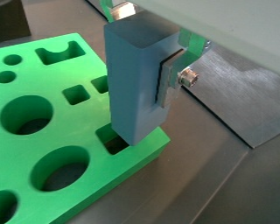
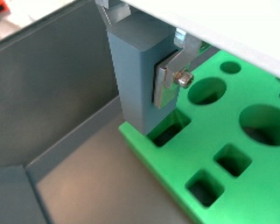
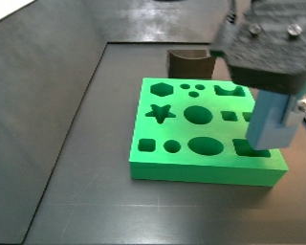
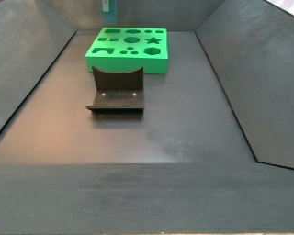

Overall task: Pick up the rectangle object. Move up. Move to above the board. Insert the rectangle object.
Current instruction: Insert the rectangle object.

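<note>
A: So, where does the tool (image 1: 168,68) stand?

B: Over a corner of the board (image 3: 194,134); its plates are closed on the block (image 1: 136,77), one finger (image 2: 168,79) pressed flat against the side; the clamp sits about midway up the block, probably so the lower end stays free to enter a hole.

A: And the block itself?

B: Upright, long axis vertical; in both wrist views its lower end meets a rectangular slot (image 1: 112,141) near the board's edge; I cannot tell whether it has entered or only touches the rim; a side view shows it at the slot (image 3: 248,146) near the board's corner.

A: Why upright?

B: I judge the slot matches the block's end face; held so, a straight descent should seat it; any tilt risks catching the rim.

A: How far along?

B: Lift and carry look done; insertion is the step in hand.

A: Anything close by?

B: A dark notched block (image 3: 187,63) beyond the board, apart from it; a side view shows the fixture (image 4: 118,95) on the floor just in front of the board.
</note>
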